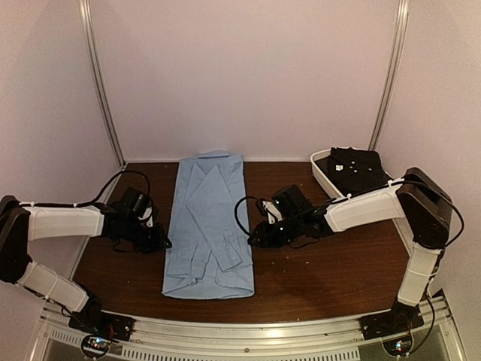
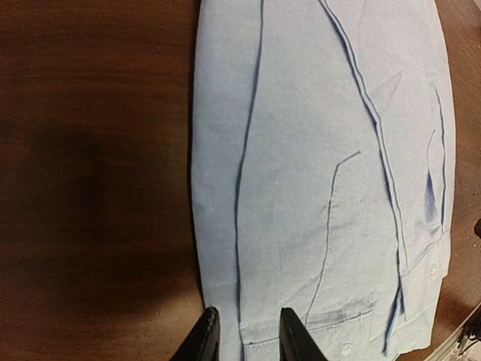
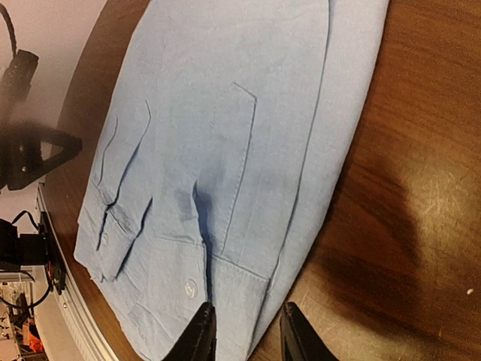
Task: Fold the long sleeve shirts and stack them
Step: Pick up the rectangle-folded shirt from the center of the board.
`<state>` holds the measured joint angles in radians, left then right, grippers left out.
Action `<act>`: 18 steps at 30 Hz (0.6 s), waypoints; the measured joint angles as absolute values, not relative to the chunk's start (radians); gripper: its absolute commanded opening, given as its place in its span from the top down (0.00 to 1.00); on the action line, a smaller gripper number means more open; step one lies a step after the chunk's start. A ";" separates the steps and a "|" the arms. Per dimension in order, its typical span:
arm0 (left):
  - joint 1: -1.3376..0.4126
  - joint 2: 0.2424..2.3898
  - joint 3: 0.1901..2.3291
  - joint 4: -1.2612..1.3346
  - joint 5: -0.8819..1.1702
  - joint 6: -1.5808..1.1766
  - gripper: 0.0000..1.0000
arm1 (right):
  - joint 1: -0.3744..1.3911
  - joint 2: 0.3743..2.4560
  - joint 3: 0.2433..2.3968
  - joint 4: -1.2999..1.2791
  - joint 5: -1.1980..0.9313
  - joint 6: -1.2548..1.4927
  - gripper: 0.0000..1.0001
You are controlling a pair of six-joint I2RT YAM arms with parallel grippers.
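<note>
Blue shirt, straight long edges, table alongside

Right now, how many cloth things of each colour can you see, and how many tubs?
Light blue shirt: 1
Dark garment, lying in the tub: 1
White tub: 1
Total: 3

Looks like a robotics lab booth: plain white wall panels with metal strips, wooden table, two robot arms bolted to an aluminium rail, loose cables.
</note>
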<state>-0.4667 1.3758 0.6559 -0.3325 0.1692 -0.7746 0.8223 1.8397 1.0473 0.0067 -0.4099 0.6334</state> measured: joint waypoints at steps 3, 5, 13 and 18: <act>-0.491 1.323 0.608 -0.327 0.154 -0.809 0.72 | 0.832 1.814 0.987 0.015 -0.412 0.650 0.70; -0.507 1.305 0.581 -0.325 0.148 -0.828 0.73 | 0.839 1.802 0.955 0.014 -0.412 0.660 0.70; -0.562 1.301 0.529 -0.322 0.137 -0.875 0.73 | 0.880 1.797 0.938 0.014 -0.413 0.664 0.73; -0.565 1.293 0.525 -0.320 0.134 -0.885 0.73 | 0.898 1.797 0.944 0.014 -0.413 0.667 0.75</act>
<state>-0.5648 1.2930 0.5251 -0.3202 0.1341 -0.8852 0.8978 1.7973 0.9436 0.0139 -0.4133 0.6674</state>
